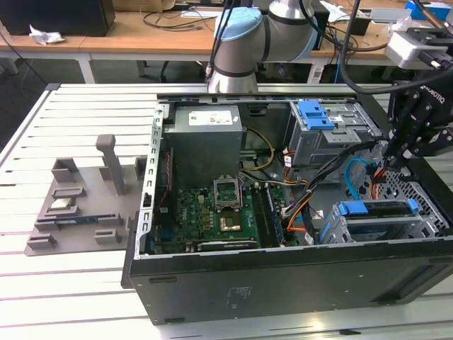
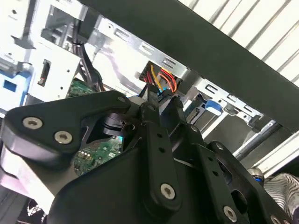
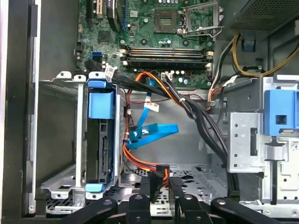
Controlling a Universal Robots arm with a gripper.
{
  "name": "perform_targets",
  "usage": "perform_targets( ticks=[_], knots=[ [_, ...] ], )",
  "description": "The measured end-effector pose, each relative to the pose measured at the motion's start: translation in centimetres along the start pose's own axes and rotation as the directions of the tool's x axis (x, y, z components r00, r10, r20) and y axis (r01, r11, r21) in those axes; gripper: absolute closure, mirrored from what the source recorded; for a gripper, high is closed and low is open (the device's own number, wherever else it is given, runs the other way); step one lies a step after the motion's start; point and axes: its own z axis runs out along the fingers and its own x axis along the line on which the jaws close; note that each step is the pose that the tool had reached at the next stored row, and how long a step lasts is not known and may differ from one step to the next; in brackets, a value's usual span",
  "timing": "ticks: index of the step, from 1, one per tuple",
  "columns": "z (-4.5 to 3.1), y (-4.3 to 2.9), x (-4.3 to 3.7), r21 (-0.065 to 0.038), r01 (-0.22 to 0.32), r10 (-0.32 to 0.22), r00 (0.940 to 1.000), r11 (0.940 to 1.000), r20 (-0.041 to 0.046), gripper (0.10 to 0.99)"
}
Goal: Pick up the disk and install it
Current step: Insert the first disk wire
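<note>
Fingers (image 3: 174,185) of your gripper (image 3: 160,183) are standing narrow, pinching a black connector (image 3: 159,173) with red, orange and yellow wires between them. In the exterior view your gripper (image 1: 388,159) is reaching down inside the open computer case (image 1: 283,283), at the exterior view's right.

The disk (image 3: 100,148) is sitting in a grey metal drive cage (image 3: 56,186) on the case floor, just beside your gripper but apart from it. You are seeing it edge-on: a thin dark slab with a row of connector pins, edged by a blue plastic carrier frame with a broad blue tab at one end. In the exterior view the disk (image 1: 376,207) is showing as a long blue strip lying across the cage top. A blue flat cable (image 3: 154,130) is looping between the cage and the held connector.
</note>
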Motion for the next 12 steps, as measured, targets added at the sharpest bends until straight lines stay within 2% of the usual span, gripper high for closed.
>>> perform_targets(
  ticks=[1, 3, 8, 10, 12],
  knots=[
    [0.31, -0.02, -0.02, -0.001, -0.015, 0.015, 0.9998, 0.9999, -0.0146, 0.784],
    [0.36, -0.03, -0.01, -0.001, -0.015, 0.015, 0.9996, 0.9999, -0.0224, 0.784],
    [0.36, -0.02, -0.01, -0.001, -0.015, 0.015, 0.9996, 0.9999, -0.0227, 0.8],
    [0.36, -0.02, -0.01, -0.001, -0.015, 0.015, 0.9996, 0.9999, -0.0228, 0.922],
    [0.36, -0.02, -0.01, -0.001, -0.015, 0.015, 0.9996, 0.9999, -0.023, 0.925]
  ],
)
